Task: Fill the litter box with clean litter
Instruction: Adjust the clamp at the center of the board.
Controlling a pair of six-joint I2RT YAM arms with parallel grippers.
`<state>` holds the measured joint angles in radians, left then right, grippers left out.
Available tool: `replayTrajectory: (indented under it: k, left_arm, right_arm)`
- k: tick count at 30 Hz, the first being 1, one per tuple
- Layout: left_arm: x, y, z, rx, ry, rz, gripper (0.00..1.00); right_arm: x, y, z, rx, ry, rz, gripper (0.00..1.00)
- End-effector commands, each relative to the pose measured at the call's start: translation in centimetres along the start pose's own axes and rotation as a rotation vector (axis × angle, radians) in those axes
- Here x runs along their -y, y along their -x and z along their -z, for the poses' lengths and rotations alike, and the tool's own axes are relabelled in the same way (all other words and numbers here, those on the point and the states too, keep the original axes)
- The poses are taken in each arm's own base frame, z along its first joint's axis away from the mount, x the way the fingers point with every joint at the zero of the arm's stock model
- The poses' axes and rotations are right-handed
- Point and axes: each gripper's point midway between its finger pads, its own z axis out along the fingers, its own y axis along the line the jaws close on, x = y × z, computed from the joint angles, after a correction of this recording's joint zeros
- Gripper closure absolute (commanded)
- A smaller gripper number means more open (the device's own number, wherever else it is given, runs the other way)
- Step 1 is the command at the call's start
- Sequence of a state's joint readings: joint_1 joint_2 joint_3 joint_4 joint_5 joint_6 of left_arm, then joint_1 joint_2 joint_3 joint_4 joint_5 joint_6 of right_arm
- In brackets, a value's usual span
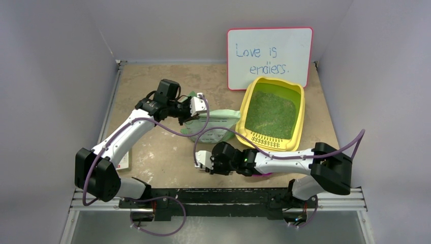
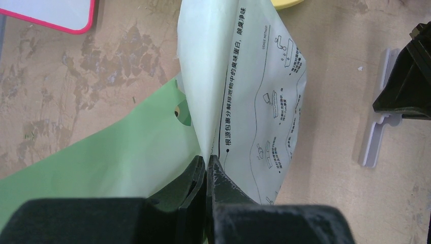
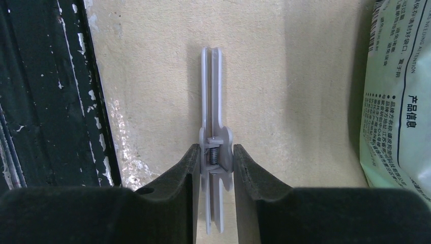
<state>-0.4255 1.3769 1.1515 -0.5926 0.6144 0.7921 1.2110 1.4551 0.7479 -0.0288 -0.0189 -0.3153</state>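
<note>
The yellow litter box lies at the right of the table, its slotted grille towards me. Green clean litter covers its floor. My left gripper is shut on the top edge of the pale green litter bag; in the left wrist view the fingertips pinch the bag's fold. My right gripper sits low at the front middle, its fingers part open on both sides of a grey spring clip. The clip also shows in the left wrist view.
A white red-framed board leans on the back wall behind the box. A magenta scoop peeks from under the right arm. A small flat object lies by the left arm. The dark table-edge rail is close to the clip.
</note>
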Motion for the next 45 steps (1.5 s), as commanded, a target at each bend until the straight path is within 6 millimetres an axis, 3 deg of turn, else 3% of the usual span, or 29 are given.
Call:
replayTrajectory:
  k: [1, 7, 9, 11, 12, 18, 19, 25, 33, 39, 44, 45]
  left_arm:
    - [-2.4, 1.8, 1.1, 0.061, 0.085, -0.045, 1.0]
    - [-2.4, 1.7, 1.2, 0.061, 0.085, -0.042, 1.0]
    - [-2.4, 1.8, 1.2, 0.062, 0.086, -0.044, 1.0]
    - [-2.5, 1.7, 1.2, 0.061, 0.086, -0.042, 1.0]
    - [-2.5, 1.7, 1.2, 0.061, 0.085, -0.042, 1.0]
    - [-2.4, 1.7, 1.2, 0.064, 0.083, -0.039, 1.0]
    - [-2.4, 1.7, 1.2, 0.064, 0.082, -0.039, 1.0]
    - [-2.4, 1.8, 1.2, 0.065, 0.079, -0.039, 1.0]
    - [-2.4, 1.7, 1.1, 0.063, 0.076, -0.036, 1.0]
    - [-2.3, 1.6, 1.1, 0.061, 0.076, -0.036, 1.0]
    - [-2.4, 1.6, 1.1, 0.06, 0.076, -0.034, 1.0]
    - [-2.4, 1.6, 1.1, 0.06, 0.076, -0.034, 1.0]
  right_arm:
    - [-0.2, 1.1, 0.1, 0.015, 0.023, 0.005, 0.73]
    - [-0.1, 1.0, 0.0, 0.007, 0.017, 0.005, 0.77]
    - [-0.1, 0.9, -0.1, 0.0, 0.015, 0.005, 0.84]
    - [0.0, 0.9, 0.1, 0.0, 0.008, 0.006, 1.0]
    - [0.1, 1.1, 0.3, 0.004, 0.003, 0.006, 1.0]
    - [0.7, 2.9, 2.3, 0.114, -0.028, 0.019, 1.0]
    - [0.8, 2.8, 2.3, 0.11, -0.036, 0.017, 0.94]
    - [-0.5, 0.7, 0.4, -0.001, 0.032, -0.002, 0.86]
    - [-0.3, 1.2, -0.5, 0.003, 0.029, 0.003, 0.7]
    - [-0.3, 1.0, -0.3, 0.003, 0.028, 0.005, 0.64]
    - [-0.4, 1.1, -0.5, -0.002, 0.036, 0.006, 0.65]
    - [-0.4, 1.1, -0.5, -0.002, 0.039, 0.009, 0.78]
